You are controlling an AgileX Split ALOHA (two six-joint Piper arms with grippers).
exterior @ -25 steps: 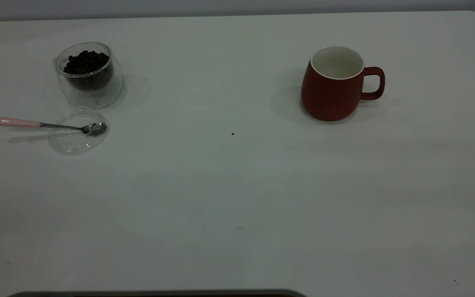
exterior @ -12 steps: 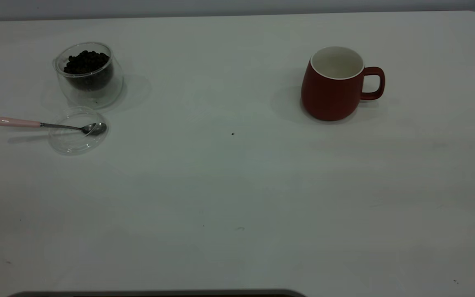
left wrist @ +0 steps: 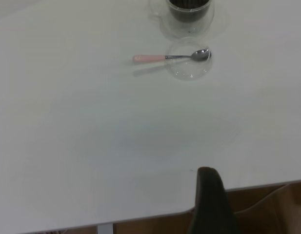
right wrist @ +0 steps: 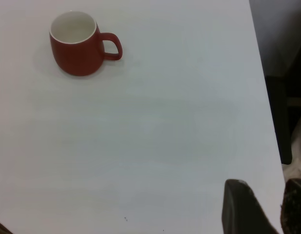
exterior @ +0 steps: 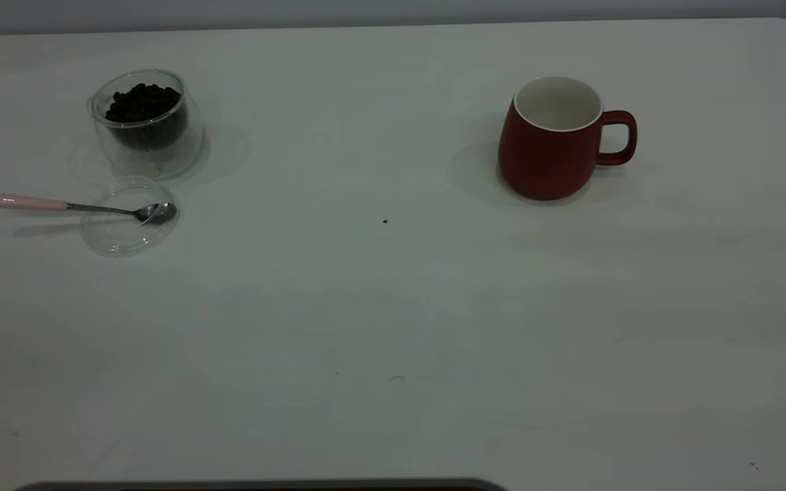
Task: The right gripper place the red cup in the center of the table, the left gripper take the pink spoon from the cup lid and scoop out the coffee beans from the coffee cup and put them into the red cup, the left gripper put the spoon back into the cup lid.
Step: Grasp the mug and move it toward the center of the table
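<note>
Nothing has moved across the last 3 exterior frames. The red cup (exterior: 551,140) stands upright right of centre, well apart from the right gripper (right wrist: 264,204), whose 2 fingers sit apart at the table (exterior: 393,307) edge. Its handle points away from centre, and the right arm looks nearer it.

white table (exterior: 393,327), red cup (exterior: 548,150), coffee cup (exterior: 147,126), cup lid (exterior: 127,228)

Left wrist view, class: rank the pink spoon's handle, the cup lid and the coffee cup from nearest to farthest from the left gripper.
The left gripper sits at the table's near edge.
1. Cup lid, just ahead of the coffee cup, under the spoon's bowl.
2. Pink spoon handle, jutting sideways off the lid; close to the lid's rank.
3. Coffee cup, farthest, holding beans.
</note>
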